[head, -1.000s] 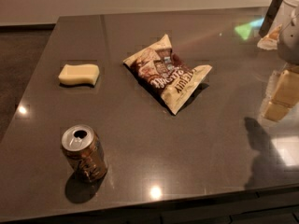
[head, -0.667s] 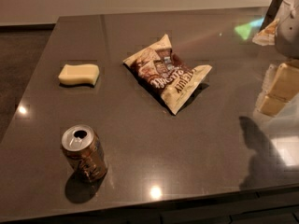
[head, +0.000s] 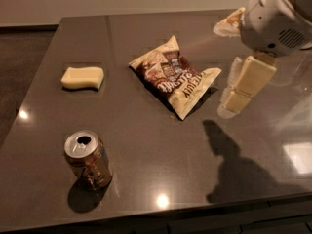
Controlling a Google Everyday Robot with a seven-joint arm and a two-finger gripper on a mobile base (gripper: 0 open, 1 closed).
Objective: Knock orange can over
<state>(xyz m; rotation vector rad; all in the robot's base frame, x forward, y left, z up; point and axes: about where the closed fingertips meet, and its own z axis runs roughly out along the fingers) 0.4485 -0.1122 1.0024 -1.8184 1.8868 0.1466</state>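
The orange can (head: 87, 160) stands upright near the table's front left edge, with an orange-brown patterned body and a silver top with an open tab hole. My gripper (head: 233, 103) hangs from the white arm (head: 275, 21) at the right, above the table, just right of the snack bag. It is far from the can, to its right and further back, and holds nothing that I can see. Its shadow falls on the table at the front right.
A brown-and-cream snack bag (head: 174, 77) lies in the middle of the dark glossy table (head: 146, 130). A pale yellow sponge (head: 83, 77) lies at the back left. The table's front edge runs just below the can, and its left edge is close to the can.
The arm and gripper have moved left, further in over the table towards the snack bag. The can, bag and sponge have not moved.
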